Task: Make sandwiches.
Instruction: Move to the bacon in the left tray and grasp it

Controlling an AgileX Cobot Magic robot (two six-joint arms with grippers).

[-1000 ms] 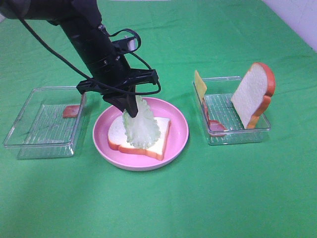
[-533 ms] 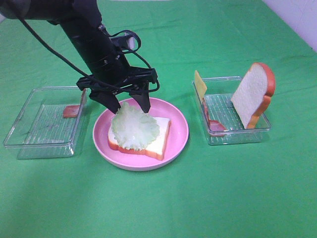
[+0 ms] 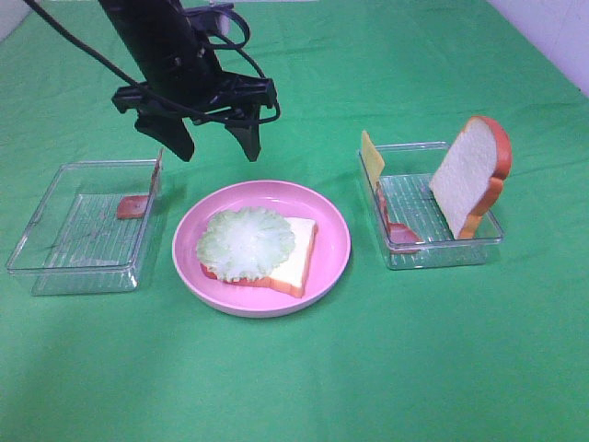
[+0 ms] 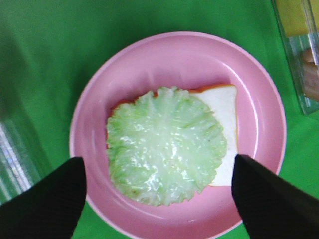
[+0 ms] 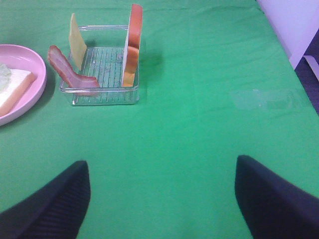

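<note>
A bread slice [image 3: 296,256] with orange-brown crust lies on the round pink plate [image 3: 331,241]. A pale green lettuce leaf [image 3: 245,243] lies flat on it; it also shows in the left wrist view [image 4: 167,144]. My left gripper [image 3: 213,147] is open and empty, raised above the plate's far left side. A second bread slice [image 3: 469,175] leans upright in the right clear tray [image 3: 433,249], with a yellow cheese square [image 3: 371,157] and a bacon strip [image 3: 398,232]. My right gripper [image 5: 162,199] is open over bare cloth, well away from the tray, and out of the high view.
A clear tray [image 3: 78,226] stands left of the plate with a reddish bacon piece [image 3: 132,205] at its right wall. Green cloth [image 3: 386,368] covers the table. A white wall edge [image 3: 552,32] shows at the far right.
My left gripper opened and let go of the lettuce, which now lies flat on the bread. The gripper then rose up and back, away from the plate.
</note>
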